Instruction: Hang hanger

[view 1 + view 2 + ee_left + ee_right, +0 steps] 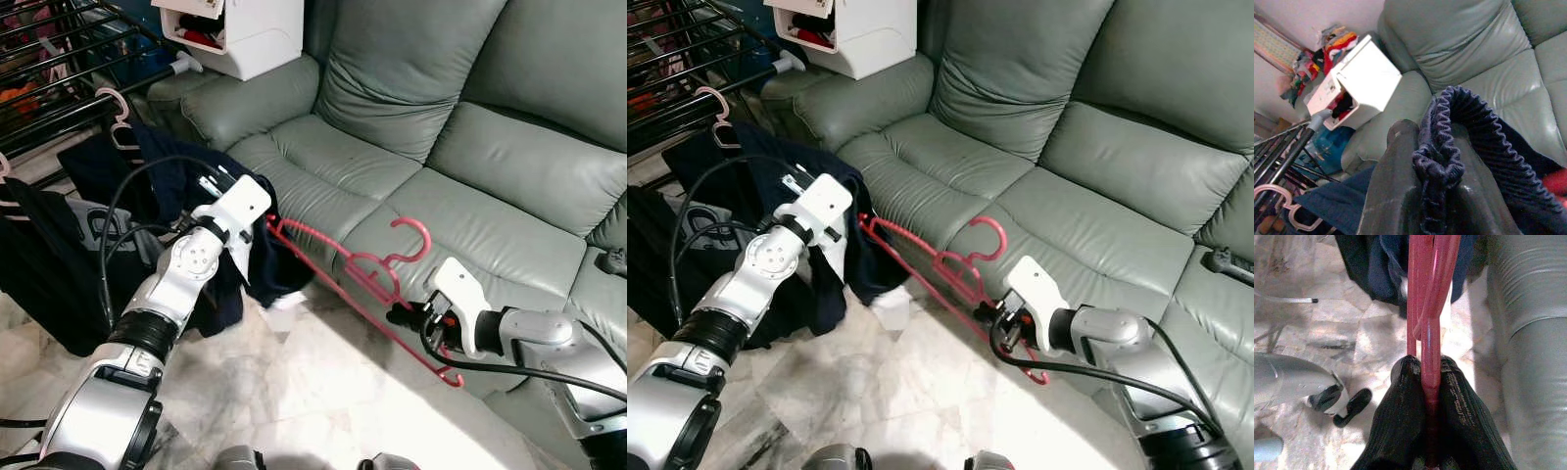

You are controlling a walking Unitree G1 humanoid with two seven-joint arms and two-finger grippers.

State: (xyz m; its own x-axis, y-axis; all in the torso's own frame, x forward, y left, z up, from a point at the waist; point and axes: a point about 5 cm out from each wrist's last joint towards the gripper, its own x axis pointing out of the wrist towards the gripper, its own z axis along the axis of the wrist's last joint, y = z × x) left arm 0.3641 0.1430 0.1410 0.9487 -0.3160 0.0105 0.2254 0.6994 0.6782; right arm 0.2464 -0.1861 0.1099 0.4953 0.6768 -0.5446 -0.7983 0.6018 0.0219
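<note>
Hanger (353, 269) in red runs lengthwise between my grippers: right gripper (407, 315) is clamped on its near end, left gripper (1422, 181) pinches the navy garment (186, 225) at its far end, before the sofa (470, 176).

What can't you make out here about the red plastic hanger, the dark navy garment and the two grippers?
- Red plastic hanger: its far end, left eye view, clear against the dark navy garment.
- Left gripper: fingertips, left wrist view, covered by the garment's ribbed edge.
- Black metal drying rack: cut off by the picture's edge.
- Right gripper is clear: shut on the hanger.
</note>
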